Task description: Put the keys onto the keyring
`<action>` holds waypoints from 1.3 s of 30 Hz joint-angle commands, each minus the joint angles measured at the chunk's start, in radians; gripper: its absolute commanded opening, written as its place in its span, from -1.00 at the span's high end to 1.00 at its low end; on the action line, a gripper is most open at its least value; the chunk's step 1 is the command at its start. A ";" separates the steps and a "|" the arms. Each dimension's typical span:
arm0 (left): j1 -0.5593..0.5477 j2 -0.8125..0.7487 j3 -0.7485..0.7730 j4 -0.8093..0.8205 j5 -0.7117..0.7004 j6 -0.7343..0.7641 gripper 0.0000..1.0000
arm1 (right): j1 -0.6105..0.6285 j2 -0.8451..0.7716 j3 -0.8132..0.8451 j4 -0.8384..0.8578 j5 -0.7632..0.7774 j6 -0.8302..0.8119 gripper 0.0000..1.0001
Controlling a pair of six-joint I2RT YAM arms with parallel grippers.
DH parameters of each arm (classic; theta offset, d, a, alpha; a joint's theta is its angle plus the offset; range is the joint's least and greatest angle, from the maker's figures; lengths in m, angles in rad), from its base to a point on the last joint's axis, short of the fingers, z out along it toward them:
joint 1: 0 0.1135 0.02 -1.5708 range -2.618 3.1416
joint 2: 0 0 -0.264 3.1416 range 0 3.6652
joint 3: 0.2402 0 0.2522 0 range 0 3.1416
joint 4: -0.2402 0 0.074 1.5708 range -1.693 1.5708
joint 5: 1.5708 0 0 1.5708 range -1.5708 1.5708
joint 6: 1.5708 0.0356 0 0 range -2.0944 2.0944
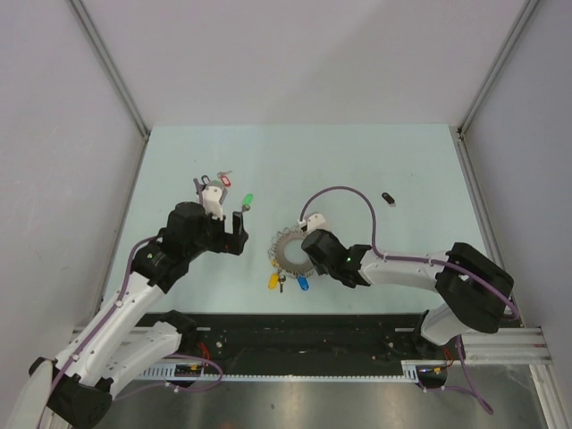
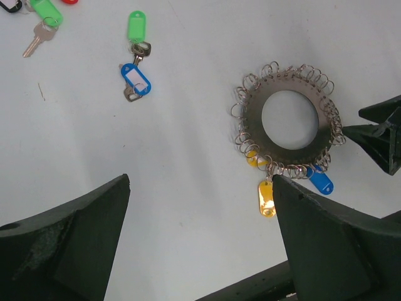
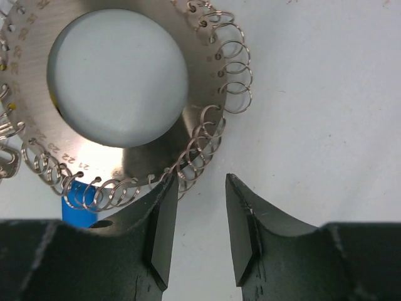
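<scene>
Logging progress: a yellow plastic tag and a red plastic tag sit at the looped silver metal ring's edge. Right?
No: the left wrist view shows a blue plastic tag, not red, near the yellow plastic tag at the edge of the silver metal ring.

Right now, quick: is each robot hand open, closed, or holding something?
Left hand: wide open, holding nothing.
Right hand: partly open at the keyring edge, nothing gripped between its fingers.

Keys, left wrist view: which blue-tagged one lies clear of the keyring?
The blue-tagged key beside a green tag, left of the keyring; the other blue tag sits at the keyring's rim beside the yellow tag.
</scene>
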 commanded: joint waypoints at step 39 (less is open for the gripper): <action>0.008 -0.028 -0.037 0.029 0.007 0.030 -1.00 | -0.104 -0.070 0.035 -0.109 -0.160 0.198 0.63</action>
